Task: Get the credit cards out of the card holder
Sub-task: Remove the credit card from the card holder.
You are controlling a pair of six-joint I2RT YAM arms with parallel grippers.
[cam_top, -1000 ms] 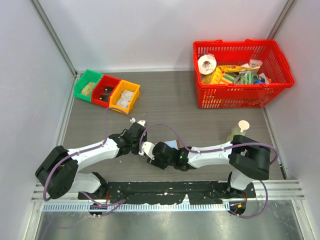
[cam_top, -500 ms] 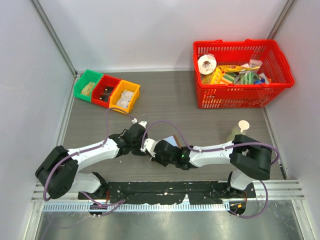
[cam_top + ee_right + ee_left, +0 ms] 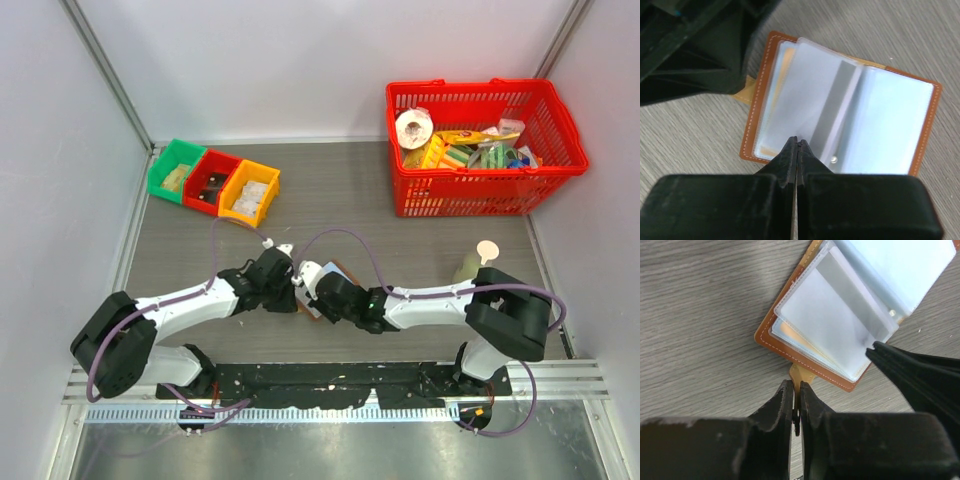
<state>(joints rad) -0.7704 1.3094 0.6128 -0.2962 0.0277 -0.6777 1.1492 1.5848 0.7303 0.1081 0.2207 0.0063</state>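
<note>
Left hand [image 3: 796, 407] pinches the card holder [image 3: 830, 325] by its tab [image 3: 801, 376].

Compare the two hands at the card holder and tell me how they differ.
The left hand pinches the tan tab on the card holder's brown edge; the right hand meets the clear sleeves' edge, grip unclear. The left hand is at the tab side, the right hand at an adjoining side. Both are shut, low over the open holder.

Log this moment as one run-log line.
card holder open on table | left gripper shut on its tab | right gripper shut, tips at sleeve edge | no credit cards seen in sleeves
</note>
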